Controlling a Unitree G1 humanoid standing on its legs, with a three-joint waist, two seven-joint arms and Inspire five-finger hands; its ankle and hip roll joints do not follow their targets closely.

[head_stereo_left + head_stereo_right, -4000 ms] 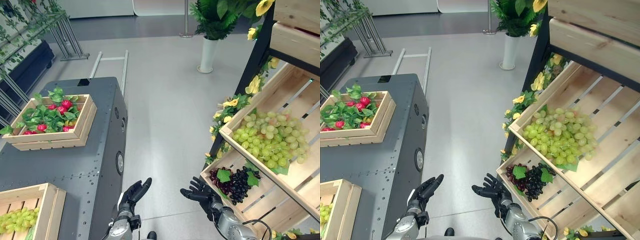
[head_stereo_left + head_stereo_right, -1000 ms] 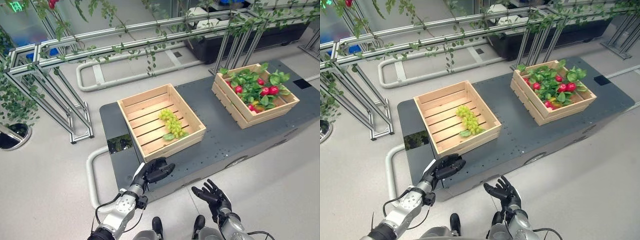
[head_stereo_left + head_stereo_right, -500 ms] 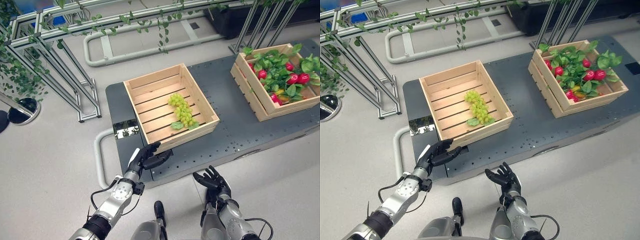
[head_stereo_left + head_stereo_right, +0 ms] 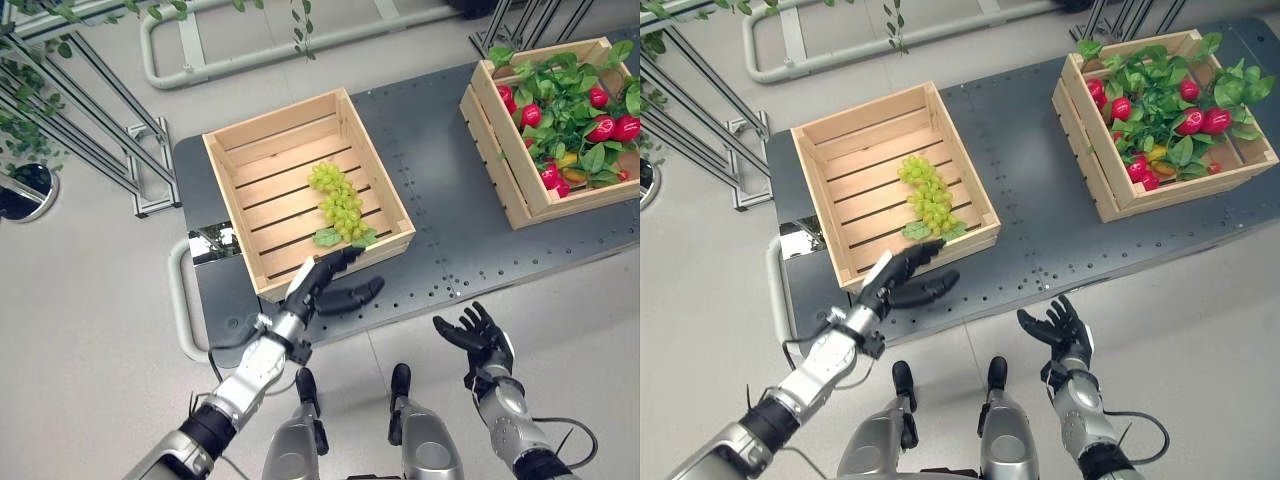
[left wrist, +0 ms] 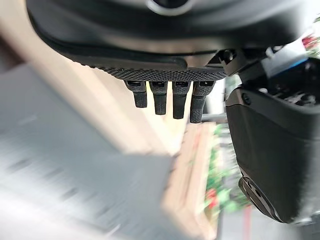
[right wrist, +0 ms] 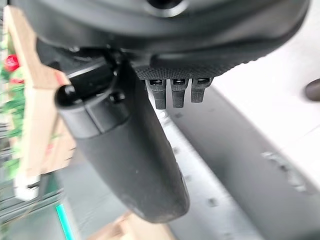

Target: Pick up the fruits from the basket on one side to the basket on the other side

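Two wooden crates sit on the dark grey table (image 4: 440,250). One, the slatted crate (image 4: 300,190) toward the robot's left, holds a single bunch of green grapes (image 4: 338,203) with a green leaf at its near end, lying on the crate's floor a little right of the middle. The second crate (image 4: 1160,120), well apart toward the robot's right, is heaped with green leaves and red fruits (image 4: 1200,120).

The left robot hand (image 4: 325,285) reaches up to the near rim of the slatted crate, fingers straight and spread, their tips at the crate's front board just below the grapes' leaf, the thumb standing out to the side over the table's surface. It holds nothing; in the left wrist view the fingers (image 5: 172,100) stand straight, with blurred wood past them.

The right robot hand (image 4: 478,338) hovers low over the floor just off the table's near edge, palm facing inward, fingers relaxed and fanned apart, empty. Its wrist view shows fingers (image 6: 172,92) straight and the thumb long beside them, with the table's perforated top beyond.

Metal rails with trailing green vines (image 4: 60,90) stand beyond the table on the robot's left.
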